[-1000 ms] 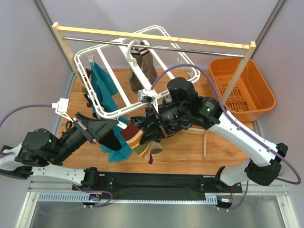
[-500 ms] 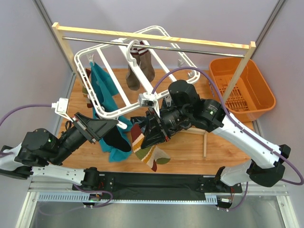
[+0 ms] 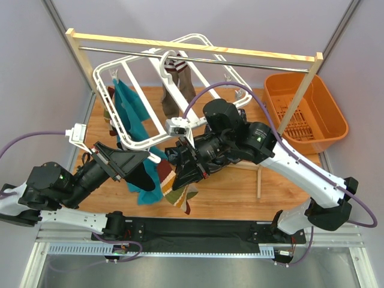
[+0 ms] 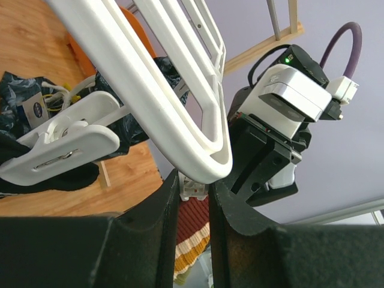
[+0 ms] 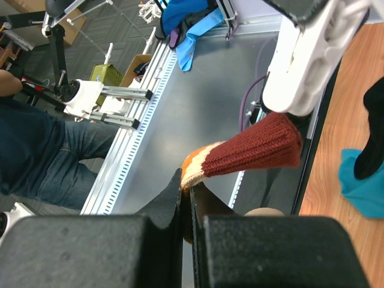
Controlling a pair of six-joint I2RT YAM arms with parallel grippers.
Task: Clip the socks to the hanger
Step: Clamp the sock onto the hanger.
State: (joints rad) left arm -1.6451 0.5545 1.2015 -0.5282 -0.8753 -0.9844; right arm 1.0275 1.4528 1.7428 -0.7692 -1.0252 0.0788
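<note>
The white hanger (image 3: pixel 129 66) hangs tilted from the rack's metal rail. A teal sock (image 3: pixel 129 108) and a grey-brown sock (image 3: pixel 180 90) hang from it. My left gripper (image 3: pixel 153 157) sits under the hanger's near corner (image 4: pixel 204 159), shut on a small white clip (image 4: pixel 195 189). My right gripper (image 3: pixel 180 174) is shut on the cuff of the striped sock (image 5: pixel 240 153), which dangles close beside that clip (image 5: pixel 306 66). Through the left fingers' gap the striped sock (image 4: pixel 192 231) shows. A black sock (image 3: pixel 141 177) hangs by the left gripper.
The wooden rack (image 3: pixel 198 48) spans the back. An orange basket (image 3: pixel 312 108) stands at the right. A dark glossy cloth (image 4: pixel 18 96) lies on the wooden table under the hanger. A second larger clip (image 4: pixel 60 144) dangles left of the held one.
My right gripper has carried the striped sock to the left, closer to the clip in my left gripper. The left arm has not moved.
</note>
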